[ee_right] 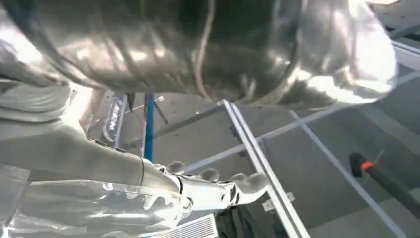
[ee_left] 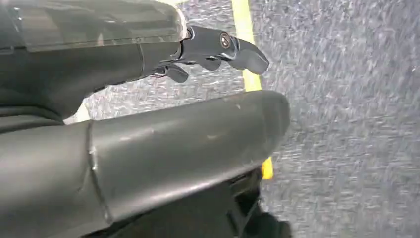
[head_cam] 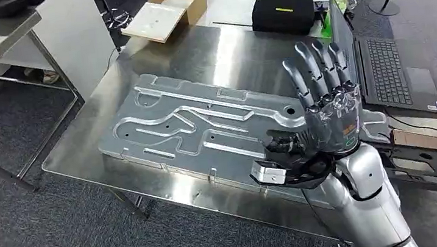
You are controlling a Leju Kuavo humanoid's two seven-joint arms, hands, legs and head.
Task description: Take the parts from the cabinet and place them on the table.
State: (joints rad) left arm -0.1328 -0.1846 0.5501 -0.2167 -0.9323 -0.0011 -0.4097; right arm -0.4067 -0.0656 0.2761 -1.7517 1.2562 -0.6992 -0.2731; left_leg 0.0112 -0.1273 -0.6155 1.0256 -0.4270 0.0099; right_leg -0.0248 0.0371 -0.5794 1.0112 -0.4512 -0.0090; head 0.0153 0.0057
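raised above the steel bench (head_cam: 84, 156), my right hand (head_cam: 325, 112) holds nothing, fingers (head_cam: 311, 71) straight and apart, the machined aluminium part (head_cam: 192, 126) lying flat just beyond them.

table (head_cam: 196, 52): glossy brushed steel | part (head_cam: 198, 125): matt machined metal | floor (head_cam: 44, 240): rough grey carpet
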